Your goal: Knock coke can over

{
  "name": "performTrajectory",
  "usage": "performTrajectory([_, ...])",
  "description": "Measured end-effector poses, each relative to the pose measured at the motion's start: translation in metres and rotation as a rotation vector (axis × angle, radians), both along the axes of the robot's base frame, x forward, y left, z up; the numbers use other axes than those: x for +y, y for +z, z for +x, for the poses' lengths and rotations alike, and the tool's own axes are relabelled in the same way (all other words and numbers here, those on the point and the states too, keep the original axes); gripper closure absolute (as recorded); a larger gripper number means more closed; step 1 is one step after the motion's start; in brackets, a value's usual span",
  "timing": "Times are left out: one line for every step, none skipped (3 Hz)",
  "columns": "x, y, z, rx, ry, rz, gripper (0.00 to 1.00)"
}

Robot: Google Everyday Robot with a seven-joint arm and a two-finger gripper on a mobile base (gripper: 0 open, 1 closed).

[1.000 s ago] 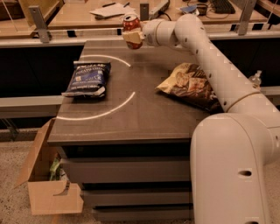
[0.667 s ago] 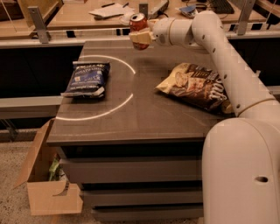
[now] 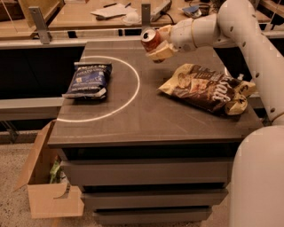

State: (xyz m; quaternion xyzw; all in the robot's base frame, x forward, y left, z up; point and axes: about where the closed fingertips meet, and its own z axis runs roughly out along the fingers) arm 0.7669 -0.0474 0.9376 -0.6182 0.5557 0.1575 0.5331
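Note:
The red coke can with a silver top is tilted and off the dark table, above its far edge near the middle. My gripper comes in from the right on the white arm and is shut on the coke can, its pale fingers wrapped around the can's lower right side. The bottom of the can shows below the fingers.
A dark blue chip bag lies at the table's left, inside a white painted arc. A brown-and-yellow chip bag lies at the right. An open cardboard box stands on the floor at the left. A cluttered counter runs behind the table.
My gripper has moved right and toward the near side with the coke can in it. The can now leans more than before. The chip bags have not moved.

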Motion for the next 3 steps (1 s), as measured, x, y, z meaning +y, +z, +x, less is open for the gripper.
performTrajectory([0.005,-0.001,0.002,0.004,0.004,0.013,1.00])
performTrajectory([0.009,-0.009,-0.005,-0.009,0.045,-0.040,1.00])
performTrajectory([0.010,-0.018,-0.024,-0.034,0.114,-0.153,1.00])
